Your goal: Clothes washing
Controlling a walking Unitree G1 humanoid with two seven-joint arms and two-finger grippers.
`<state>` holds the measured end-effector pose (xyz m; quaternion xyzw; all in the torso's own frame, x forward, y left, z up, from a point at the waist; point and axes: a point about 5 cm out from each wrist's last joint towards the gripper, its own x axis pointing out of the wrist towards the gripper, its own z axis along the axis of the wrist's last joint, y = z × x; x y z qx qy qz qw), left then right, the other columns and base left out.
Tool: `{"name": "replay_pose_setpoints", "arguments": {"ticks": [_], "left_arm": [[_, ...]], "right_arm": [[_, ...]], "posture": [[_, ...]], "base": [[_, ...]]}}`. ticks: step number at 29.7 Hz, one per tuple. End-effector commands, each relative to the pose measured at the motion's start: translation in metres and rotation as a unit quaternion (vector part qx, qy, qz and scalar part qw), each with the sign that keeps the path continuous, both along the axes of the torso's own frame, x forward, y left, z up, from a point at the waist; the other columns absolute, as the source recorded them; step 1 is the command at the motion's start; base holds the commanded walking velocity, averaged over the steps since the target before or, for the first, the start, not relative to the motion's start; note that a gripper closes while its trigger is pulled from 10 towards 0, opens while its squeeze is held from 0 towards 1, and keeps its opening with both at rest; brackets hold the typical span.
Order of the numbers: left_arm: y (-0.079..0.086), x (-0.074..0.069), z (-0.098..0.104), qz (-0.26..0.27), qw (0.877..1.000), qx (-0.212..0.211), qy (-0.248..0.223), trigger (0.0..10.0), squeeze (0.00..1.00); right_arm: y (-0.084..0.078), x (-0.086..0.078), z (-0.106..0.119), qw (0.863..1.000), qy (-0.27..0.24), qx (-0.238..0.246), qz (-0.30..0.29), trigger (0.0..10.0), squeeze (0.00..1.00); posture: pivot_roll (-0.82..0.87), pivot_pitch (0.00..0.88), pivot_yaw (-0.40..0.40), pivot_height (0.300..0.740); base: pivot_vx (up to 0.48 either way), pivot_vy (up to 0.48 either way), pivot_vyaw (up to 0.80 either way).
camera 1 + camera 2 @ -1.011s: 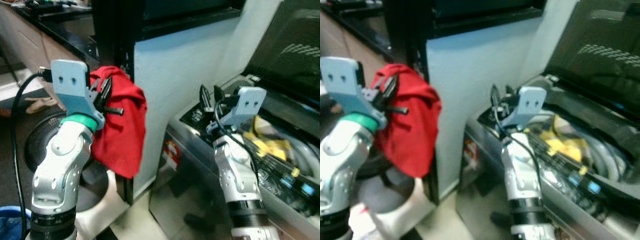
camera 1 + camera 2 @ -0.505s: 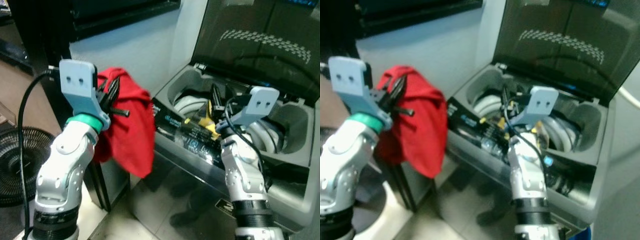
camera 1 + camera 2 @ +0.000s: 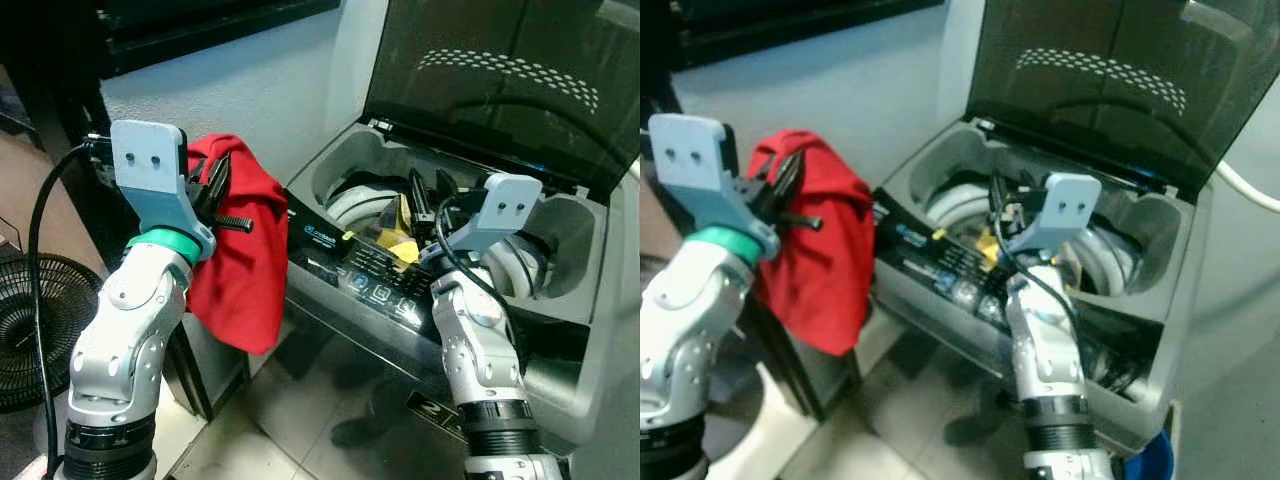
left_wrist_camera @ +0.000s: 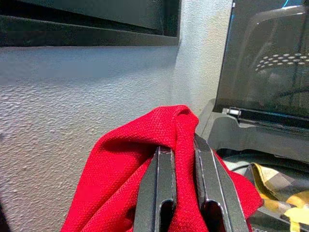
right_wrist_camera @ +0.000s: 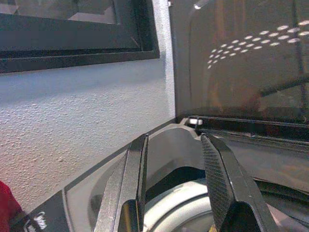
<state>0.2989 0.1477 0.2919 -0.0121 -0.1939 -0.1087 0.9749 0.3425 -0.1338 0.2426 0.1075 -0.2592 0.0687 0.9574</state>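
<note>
In the left eye view the left gripper is raised at chest height with its jaws clamped on a red garment, which hangs in a loose fold beside the open washing machine, not yet over the drum; the right gripper hovers above the drum opening, jaws parted and holding nothing; a yellow cloth already lies in the tub.

In the right eye view the lid stands upright behind the tub; the hanging hem looks likely to drag across the control panel or catch on the rim if the arm swings over too low, and it could drape outside the tub.

In the left wrist view the two black fingers pinch only a ridge of the red weave, a thin hold that might slip during the swing.

In the right wrist view the jaws are moderately wide, pointing at the tub's grey rim; a textured white wall is behind it.

The floor is glossy tile; a black fan stands to the robot's left.
</note>
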Motion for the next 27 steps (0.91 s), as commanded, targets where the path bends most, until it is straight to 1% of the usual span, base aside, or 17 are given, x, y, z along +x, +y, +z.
{"name": "replay_pose_setpoints", "arguments": {"ticks": [1, 10, 13, 27], "left_arm": [[-0.0015, -0.0029, 0.0040, -0.003, 1.000, 0.003, -0.012, 10.0, 0.00], [-0.0012, -0.0021, 0.0042, -0.003, 1.000, 0.004, -0.012, 10.0, 0.00], [-0.0012, -0.0021, 0.0043, -0.003, 1.000, 0.004, -0.012, 10.0, 0.00], [-0.0010, -0.0016, 0.0041, -0.003, 1.000, 0.004, -0.010, 10.0, 0.00]], "right_arm": [[-0.0027, 0.0002, 0.0000, 1.000, 0.001, 0.007, -0.005, 10.0, 0.00], [-0.0036, 0.0005, 0.0007, 1.000, -0.001, 0.005, -0.013, 10.0, 0.00], [-0.0038, 0.0003, 0.0013, 1.000, -0.004, 0.000, -0.016, 10.0, 0.00], [-0.0024, 0.0012, 0.0012, 1.000, 0.001, 0.014, -0.006, 10.0, 0.00]], "posture": [[0.10, 0.057, -0.023, 0.715], [0.10, 0.055, -0.021, 0.715], [0.10, 0.055, -0.021, 0.715], [0.10, 0.050, -0.018, 0.715]], "base": [[0.000, 0.000, 0.00], [0.000, 0.000, -0.80], [0.000, 0.000, 0.00], [0.000, 0.000, -0.79]]}}
